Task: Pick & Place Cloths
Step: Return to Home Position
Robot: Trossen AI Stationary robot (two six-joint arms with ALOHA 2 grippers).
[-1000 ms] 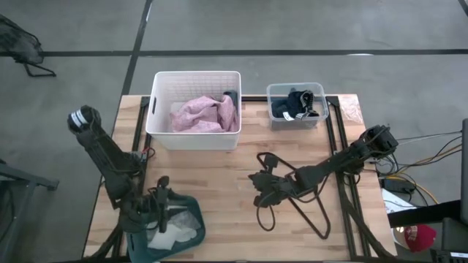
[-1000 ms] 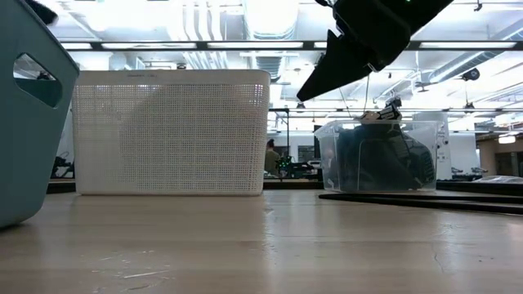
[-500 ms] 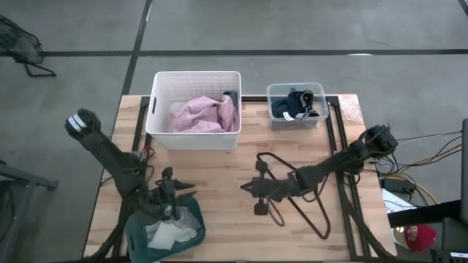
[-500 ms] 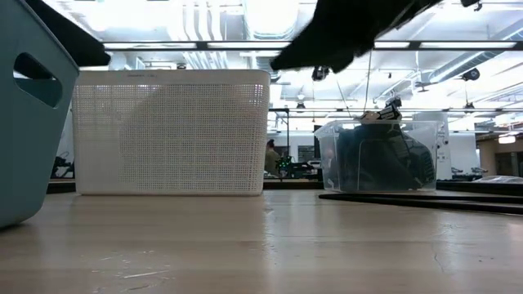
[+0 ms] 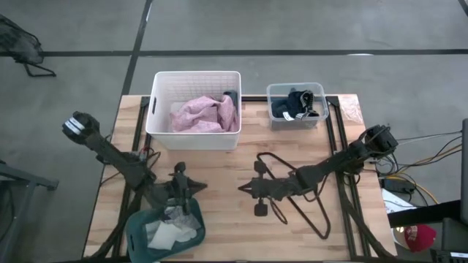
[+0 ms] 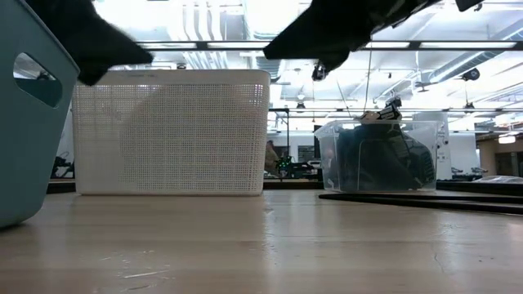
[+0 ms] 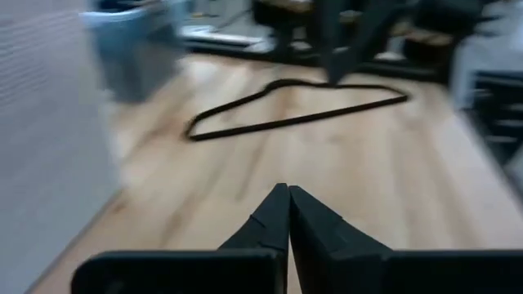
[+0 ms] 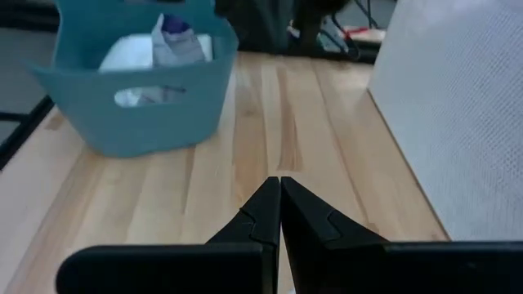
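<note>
White and grey cloths (image 5: 172,232) lie in the teal basket (image 5: 139,232) at the table's near left. A pink garment (image 5: 206,115) fills the white basket (image 5: 157,109). Dark navy garments (image 5: 292,104) sit in the clear bin (image 5: 272,95). My left gripper (image 5: 202,185) hovers level just past the teal basket's far rim, pointing toward the table's right, shut with nothing between its fingers (image 7: 288,196). My right gripper (image 5: 241,188) faces it over mid-table, shut and empty (image 8: 279,184). In the right wrist view the teal basket (image 8: 139,98) shows white cloths (image 8: 135,53).
A thin black wire hanger (image 5: 303,196) lies flat on the wood under my right arm, also in the left wrist view as the hanger (image 7: 294,118). Bare wood lies between the two fingertips and in front of the white basket (image 6: 172,135).
My left gripper has moved from over the teal basket to just past its far rim, swung toward the table's right and shut on nothing. My right gripper has shifted a little toward the table's left and turned, staying shut. The cloths have stayed in the basket.
</note>
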